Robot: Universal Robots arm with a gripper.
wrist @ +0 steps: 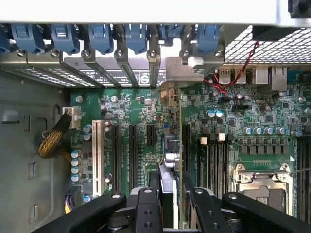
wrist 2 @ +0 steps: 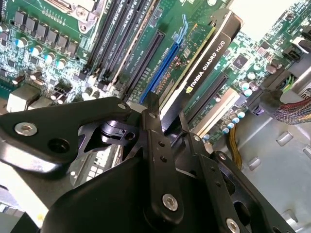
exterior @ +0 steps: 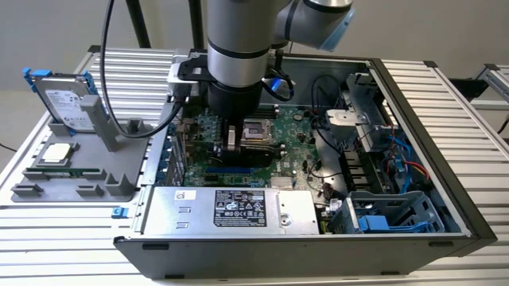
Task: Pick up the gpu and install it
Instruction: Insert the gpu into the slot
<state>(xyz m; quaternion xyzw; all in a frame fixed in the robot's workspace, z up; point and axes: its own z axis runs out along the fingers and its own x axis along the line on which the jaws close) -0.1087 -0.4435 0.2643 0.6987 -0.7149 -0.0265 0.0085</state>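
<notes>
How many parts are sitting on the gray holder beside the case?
3. A hard drive stands upright at the holder's far end, a square chip lies flat in the middle, and a thin green memory stick sits along the near edge. Others may be hidden.

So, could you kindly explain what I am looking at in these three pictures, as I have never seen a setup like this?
The exterior view shows a robot arm reaching down into an open computer case that lies on its side on a slatted metal table. The other two pictures come from cameras riding near the arm's wrist, looking past its black gripper at the green motherboard. The gripper is shut on the gpu, a graphics card held edge-down over the board's long slots. On the exterior view's left stands a grey holder with a hard drive upright in it and a small square chip.
</notes>
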